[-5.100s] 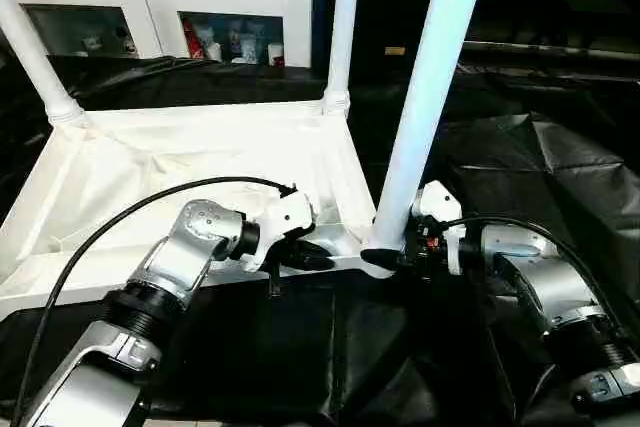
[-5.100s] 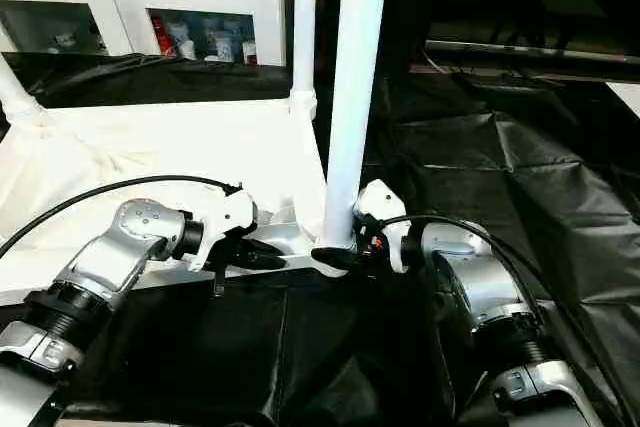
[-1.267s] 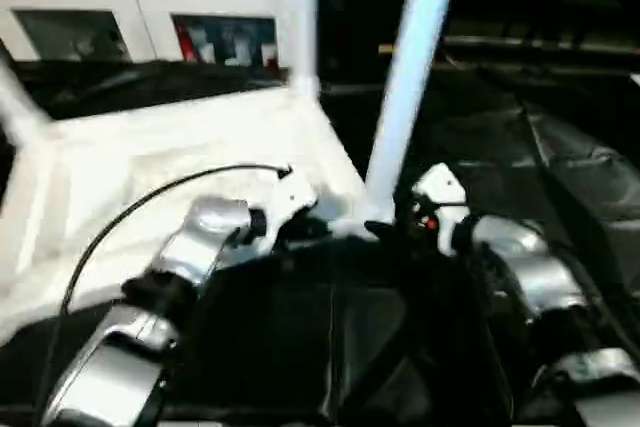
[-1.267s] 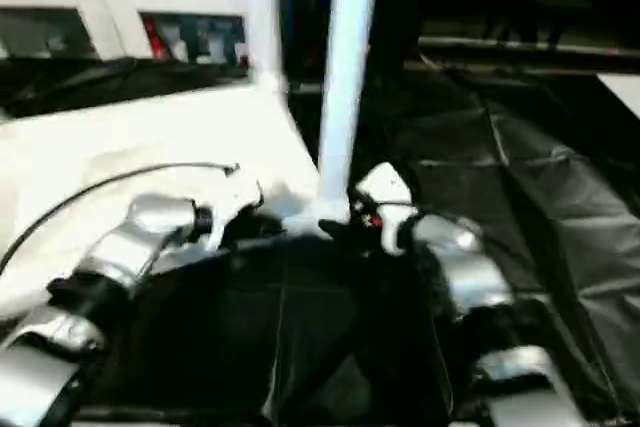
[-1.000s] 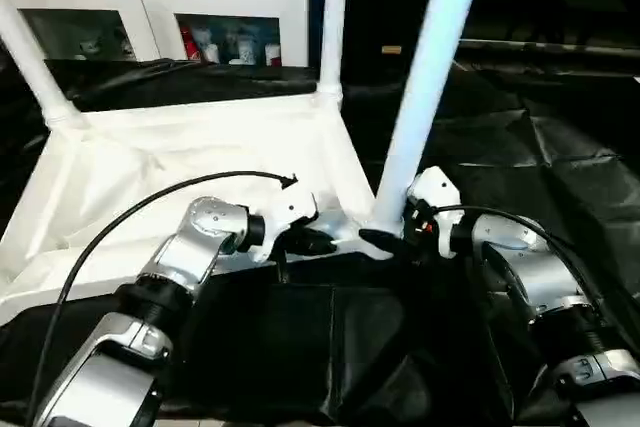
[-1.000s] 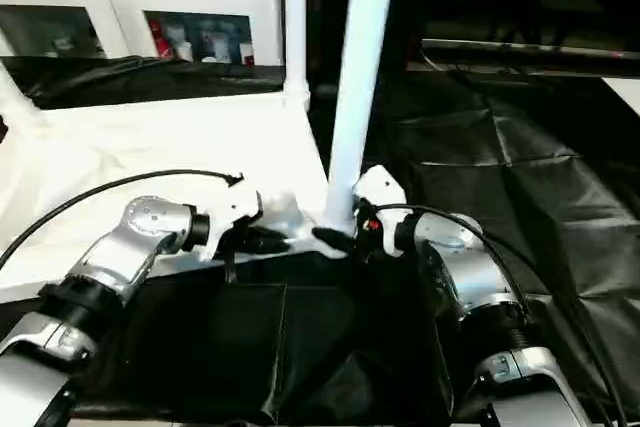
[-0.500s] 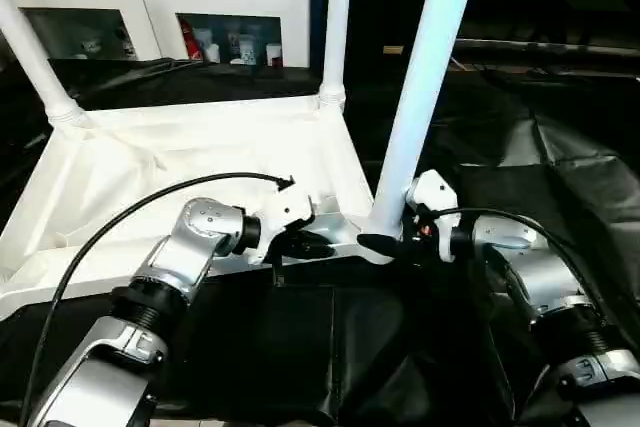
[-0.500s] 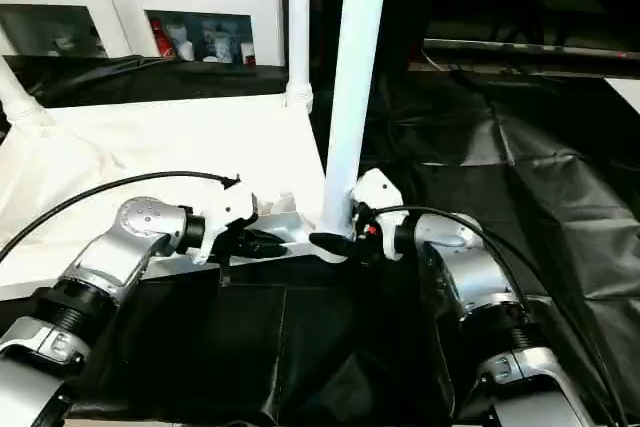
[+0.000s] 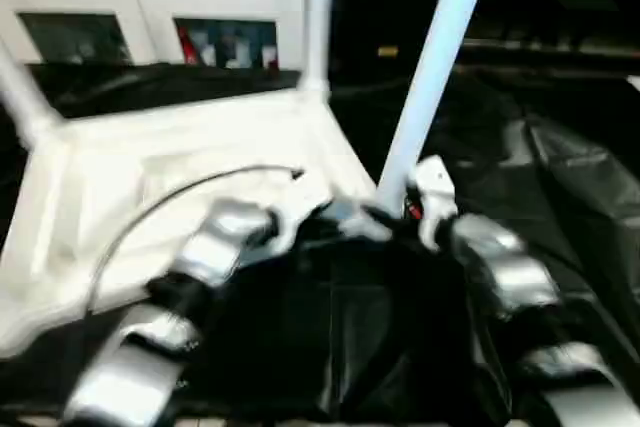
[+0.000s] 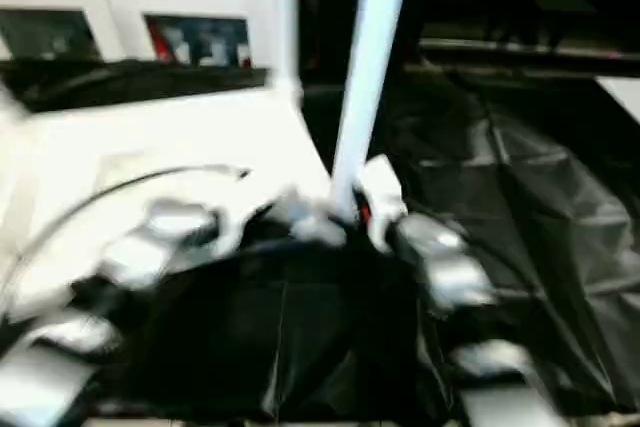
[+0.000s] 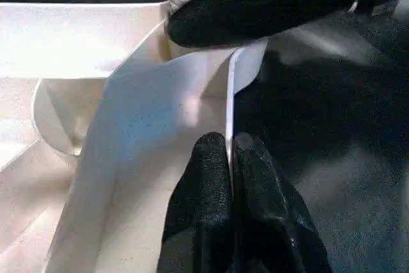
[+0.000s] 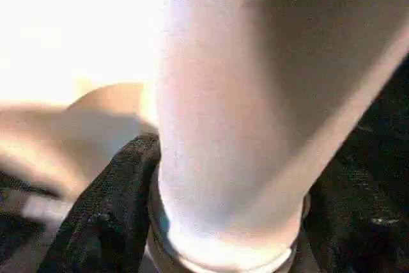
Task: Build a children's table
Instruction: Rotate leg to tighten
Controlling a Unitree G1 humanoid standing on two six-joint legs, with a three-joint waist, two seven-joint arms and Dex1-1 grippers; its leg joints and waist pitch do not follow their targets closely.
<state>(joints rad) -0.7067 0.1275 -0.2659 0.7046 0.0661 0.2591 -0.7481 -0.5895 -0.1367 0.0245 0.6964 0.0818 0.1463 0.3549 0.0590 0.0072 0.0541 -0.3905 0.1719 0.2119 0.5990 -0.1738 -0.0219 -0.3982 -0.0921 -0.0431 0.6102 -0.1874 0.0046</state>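
Your right gripper [image 12: 217, 222] is narrowing around the near leg [image 9: 432, 77] — clasping its base. Your left gripper [image 11: 231, 171] is pinching the children's table [image 9: 150, 167] rim.

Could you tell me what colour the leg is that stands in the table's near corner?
White; the leg shows best in the right wrist view.

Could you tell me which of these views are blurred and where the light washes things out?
Both eye views are smeared by motion, so the arms and the tabletop lose their edges. The left wrist view is sharp on the left gripper. The right wrist view is soft, and glare whitens the area beside the leg.
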